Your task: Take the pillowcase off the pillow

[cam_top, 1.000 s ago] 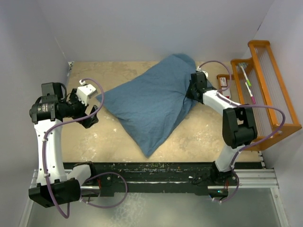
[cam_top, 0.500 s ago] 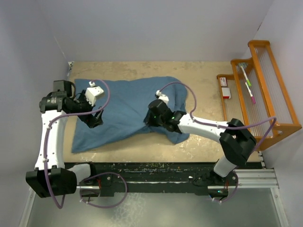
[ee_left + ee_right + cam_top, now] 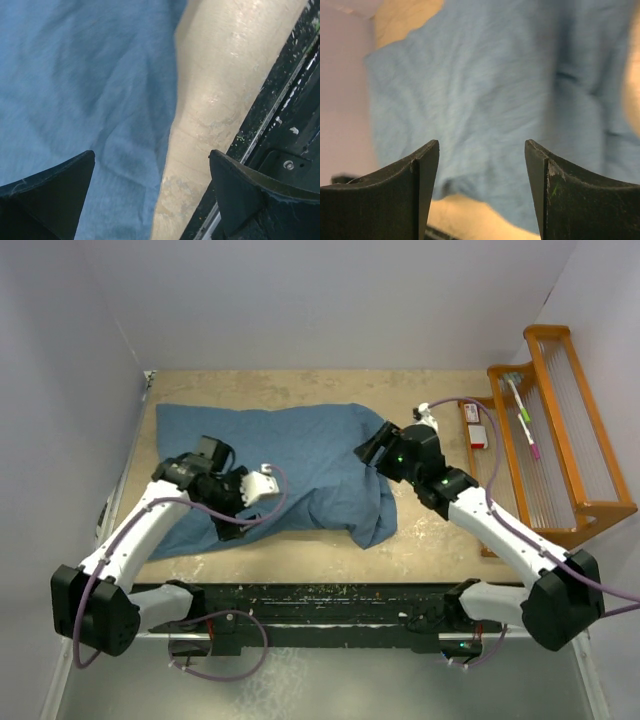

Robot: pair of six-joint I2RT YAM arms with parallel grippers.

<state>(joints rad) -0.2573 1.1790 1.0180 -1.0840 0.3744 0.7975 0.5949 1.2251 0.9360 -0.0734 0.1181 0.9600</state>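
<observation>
Pillowcase (image 3: 300, 465) below left gripper (image 3: 150, 165) at near edge, below right gripper (image 3: 482, 150) — both gaping, empty

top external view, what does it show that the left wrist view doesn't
Only the top external view shows the orange wooden rack at the right, and the right gripper above the right end of the wrinkled slate-blue cloth pillowcase. Only the left wrist view shows the left gripper close up, its jaws wide apart with nothing between them. Both show the pillowcase's near edge, the tan table top and the black base rail.
</observation>
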